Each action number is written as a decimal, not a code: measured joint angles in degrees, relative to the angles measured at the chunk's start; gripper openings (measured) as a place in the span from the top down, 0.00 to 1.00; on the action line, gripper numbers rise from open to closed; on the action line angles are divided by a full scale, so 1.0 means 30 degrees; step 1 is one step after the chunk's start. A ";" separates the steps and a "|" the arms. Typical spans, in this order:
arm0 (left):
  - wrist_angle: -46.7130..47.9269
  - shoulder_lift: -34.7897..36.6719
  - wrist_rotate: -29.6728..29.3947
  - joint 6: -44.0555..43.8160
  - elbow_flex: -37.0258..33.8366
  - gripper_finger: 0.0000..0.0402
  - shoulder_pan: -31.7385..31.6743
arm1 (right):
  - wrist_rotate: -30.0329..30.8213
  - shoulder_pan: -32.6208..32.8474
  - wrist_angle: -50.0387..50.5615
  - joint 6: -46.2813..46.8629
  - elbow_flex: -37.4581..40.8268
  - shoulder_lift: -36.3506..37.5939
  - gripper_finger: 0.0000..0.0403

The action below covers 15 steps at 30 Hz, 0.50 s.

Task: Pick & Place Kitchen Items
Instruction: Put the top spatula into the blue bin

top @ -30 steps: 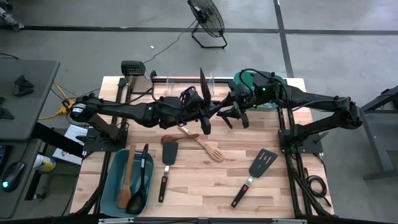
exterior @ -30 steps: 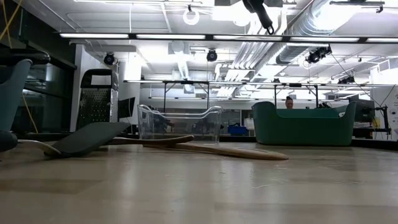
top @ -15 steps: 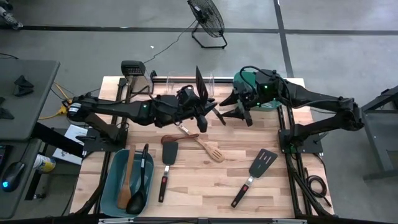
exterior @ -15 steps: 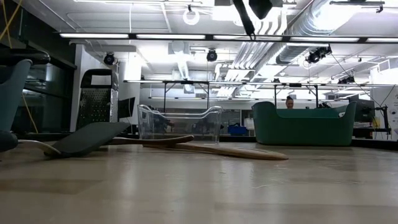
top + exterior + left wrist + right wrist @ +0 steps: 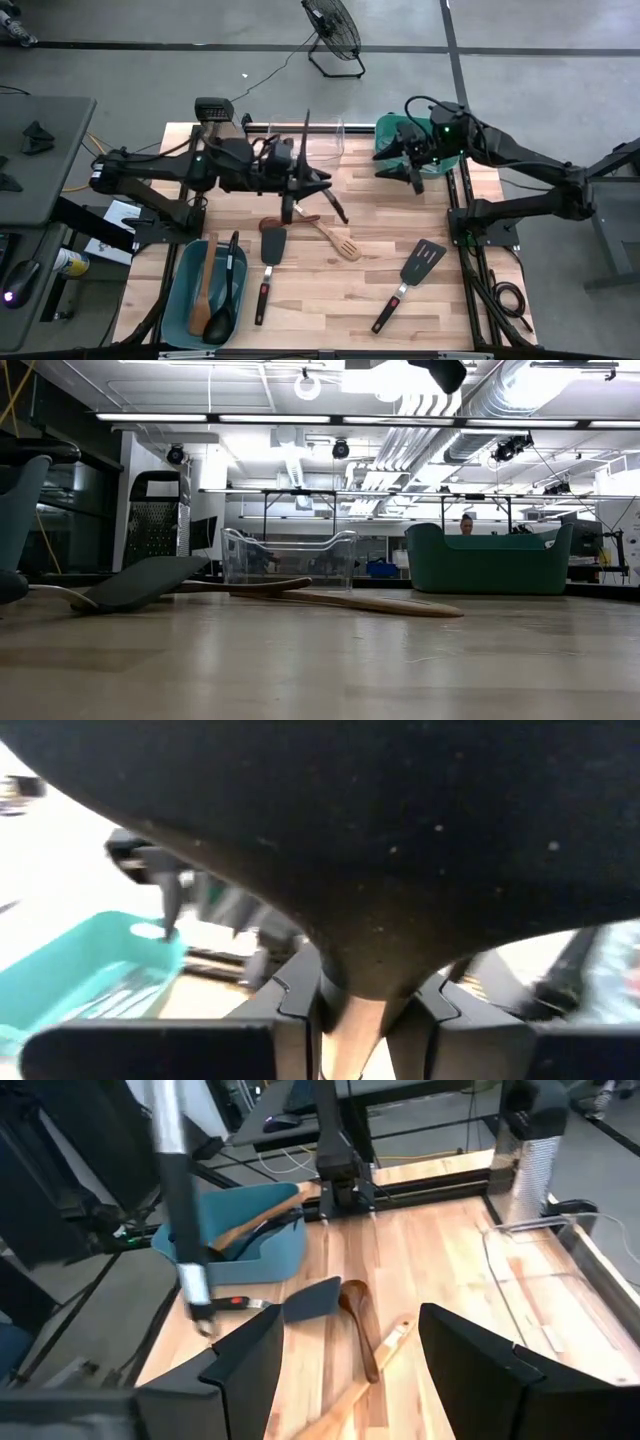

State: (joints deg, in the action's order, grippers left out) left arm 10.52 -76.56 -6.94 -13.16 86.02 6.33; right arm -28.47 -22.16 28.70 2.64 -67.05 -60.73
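My left gripper (image 5: 300,187) is over the table's middle, shut on a black turner (image 5: 305,140). The turner's blade fills the left wrist view (image 5: 330,830), and its handle (image 5: 180,1210) hangs in front of the right wrist camera. My right gripper (image 5: 410,170) hovers open beside the green tub (image 5: 398,130) at the far right, with nothing between its fingers (image 5: 250,1370). On the wood lie another black turner (image 5: 272,245), a dark wooden spoon (image 5: 292,221), a wooden slotted spatula (image 5: 340,243) and a red-trimmed black turner (image 5: 418,265). My left gripper pinches the turner's narrow neck (image 5: 352,990), just under the blade, between its two fingers (image 5: 290,1010). The fingers reach in level from the table's left and lie across the turner. It is lifted clear and stands near upright, blade end up, handle (image 5: 335,208) slanting down.
A teal tub (image 5: 190,262) at the near left holds a wooden spoon and a black ladle. A clear bin (image 5: 330,133) stands at the far middle and a metal grater (image 5: 530,1170) at the far left. A person shows in the room behind (image 5: 465,523).
My left gripper has carried the turner toward the table's left edge and a little up, and the turner has swung with it. My right gripper has drawn away from the turner toward the table's right edge and the green tub.
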 joint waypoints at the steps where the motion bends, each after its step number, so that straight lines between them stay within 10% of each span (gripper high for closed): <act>1: -0.0053 0.0094 0.0610 0.0019 0.0000 0.83 0.0000 | -0.0002 -0.0094 0.0070 -0.0068 0.0000 0.0001 0.44; 15: -0.1706 0.0519 0.3548 0.1819 0.0000 0.83 0.0000 | 0.0000 -0.0296 0.1035 -0.0674 0.0000 -0.0036 0.44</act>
State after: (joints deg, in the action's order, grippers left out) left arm 5.40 -75.00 3.70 -7.70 86.02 6.33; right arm -28.47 -23.05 31.81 0.62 -67.05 -60.84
